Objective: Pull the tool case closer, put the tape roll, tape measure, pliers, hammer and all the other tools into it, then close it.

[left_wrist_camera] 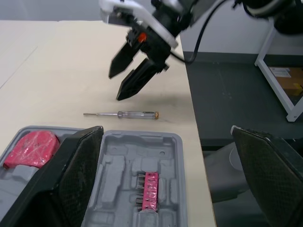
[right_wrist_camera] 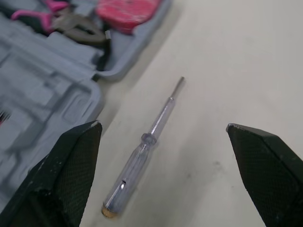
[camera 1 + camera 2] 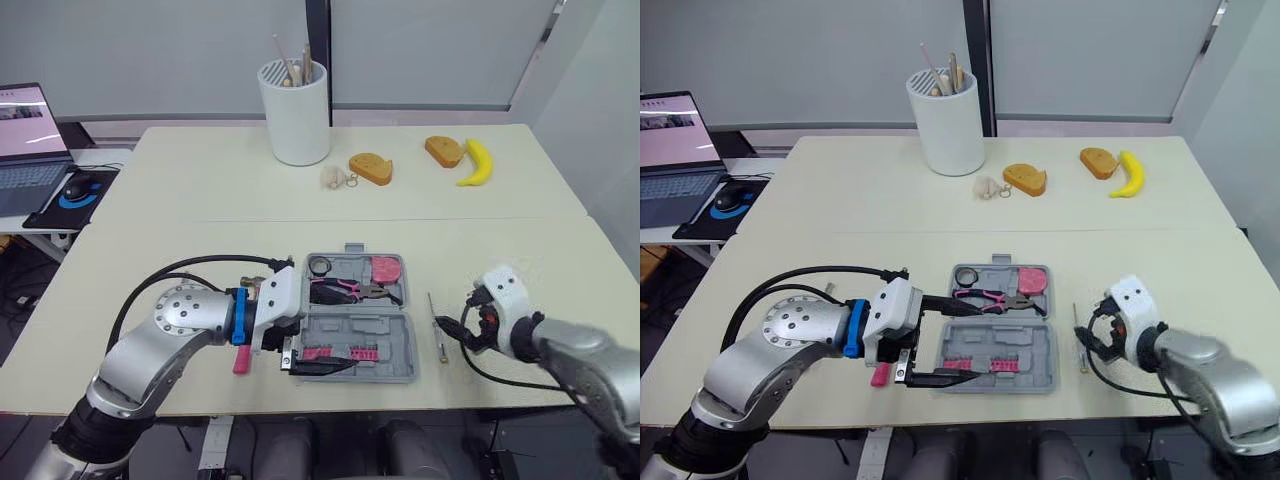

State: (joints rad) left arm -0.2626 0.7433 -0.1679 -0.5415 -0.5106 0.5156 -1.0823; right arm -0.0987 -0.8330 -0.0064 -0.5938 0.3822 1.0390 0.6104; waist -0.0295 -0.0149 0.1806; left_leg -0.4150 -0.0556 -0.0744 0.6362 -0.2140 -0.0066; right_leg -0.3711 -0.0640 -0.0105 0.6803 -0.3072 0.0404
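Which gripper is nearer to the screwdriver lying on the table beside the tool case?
Right. The right gripper hangs open close by the screwdriver; the left gripper is at the tool case's opposite side, with the case between them.

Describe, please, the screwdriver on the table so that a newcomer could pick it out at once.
On the beige table, find the open grey tool case near the front edge. On its right, by the open right gripper, lies a thin screwdriver. Unlike the pink-handled pliers, it has a clear handle with a brass end.
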